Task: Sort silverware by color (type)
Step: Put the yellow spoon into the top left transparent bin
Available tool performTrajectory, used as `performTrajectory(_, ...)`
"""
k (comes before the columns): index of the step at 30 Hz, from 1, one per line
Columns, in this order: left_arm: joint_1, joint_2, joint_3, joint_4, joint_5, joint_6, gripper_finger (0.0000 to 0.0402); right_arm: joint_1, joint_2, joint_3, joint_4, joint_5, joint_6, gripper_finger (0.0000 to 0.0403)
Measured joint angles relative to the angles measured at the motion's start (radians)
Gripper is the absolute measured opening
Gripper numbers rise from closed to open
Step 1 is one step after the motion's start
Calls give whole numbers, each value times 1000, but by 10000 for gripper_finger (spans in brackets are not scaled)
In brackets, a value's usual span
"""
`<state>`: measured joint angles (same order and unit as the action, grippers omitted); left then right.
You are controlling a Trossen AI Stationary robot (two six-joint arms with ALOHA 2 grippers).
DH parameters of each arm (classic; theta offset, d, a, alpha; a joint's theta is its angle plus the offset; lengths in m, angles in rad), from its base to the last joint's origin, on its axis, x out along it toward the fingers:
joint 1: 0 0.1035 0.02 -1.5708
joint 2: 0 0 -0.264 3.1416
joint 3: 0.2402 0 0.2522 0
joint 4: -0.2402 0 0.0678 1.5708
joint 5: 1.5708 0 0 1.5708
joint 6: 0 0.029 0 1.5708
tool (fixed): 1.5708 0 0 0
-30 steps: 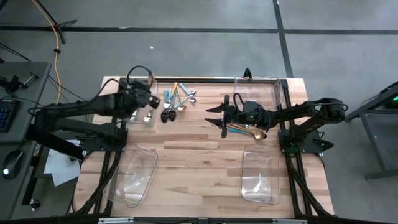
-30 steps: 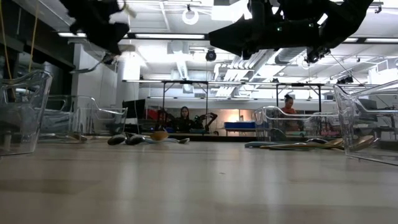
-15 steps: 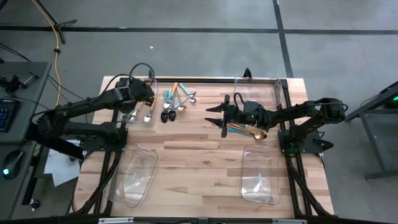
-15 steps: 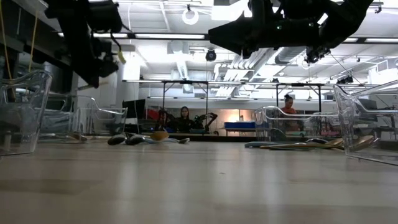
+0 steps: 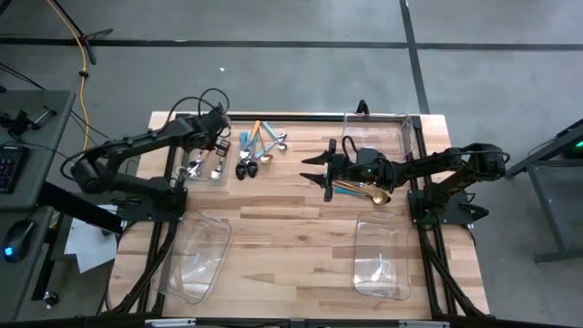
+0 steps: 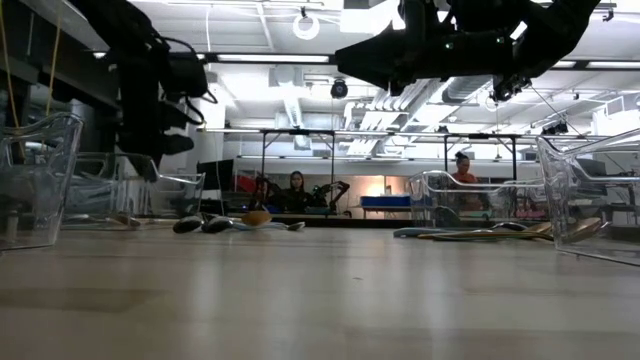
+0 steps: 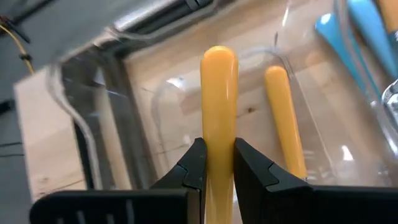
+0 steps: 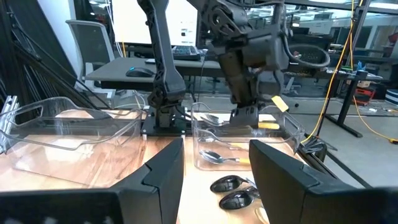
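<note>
Orange-handled piece [image 7: 219,118]: light, stiff, smooth handle — likely slippery; best taken mid-handle, as now.
Place: hanging over the far-left clear bin [image 5: 221,121], beside 1 orange handle [image 7: 284,118] already inside.
Left gripper [image 7: 217,163]: clamped on that handle.
Right gripper [image 5: 317,169]: spread, holding nothing, above mid-table near the gold pieces [image 5: 363,191].
Change: left arm reached farther over the bin than 1 second ago — right arm unmoved.

Table layout, high view

Four bins at the table [image 5: 291,228] corners: upper-left bin [image 5: 208,159] holds several utensils, left gripper [image 5: 219,138] over it; loose pile [image 5: 257,150] just right of it. Right gripper [image 5: 321,169] sits centre-right, a second utensil cluster [image 5: 364,191] beneath its arm, between upper-right bin [image 5: 375,132] and lower-right bin [image 5: 383,260]. Lower-left bin [image 5: 196,260] at lower left.
</note>
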<state>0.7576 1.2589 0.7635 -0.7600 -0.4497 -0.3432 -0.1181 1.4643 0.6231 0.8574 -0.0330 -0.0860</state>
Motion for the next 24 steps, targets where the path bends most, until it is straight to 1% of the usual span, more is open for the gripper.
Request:
performTrajectory(4,48,48,0,10,62,32,37,0,0,0,0,0,0,168)
performTrajectory(12,102,130,0,19,120,66,37,0,0,0,0,0,0,168)
performTrajectory(19,107,187,1,46,128,87,38,0,0,0,0,-1,13,168)
performTrajectory(24,107,212,1,57,127,86,55,0,0,0,0,-1,18,168)
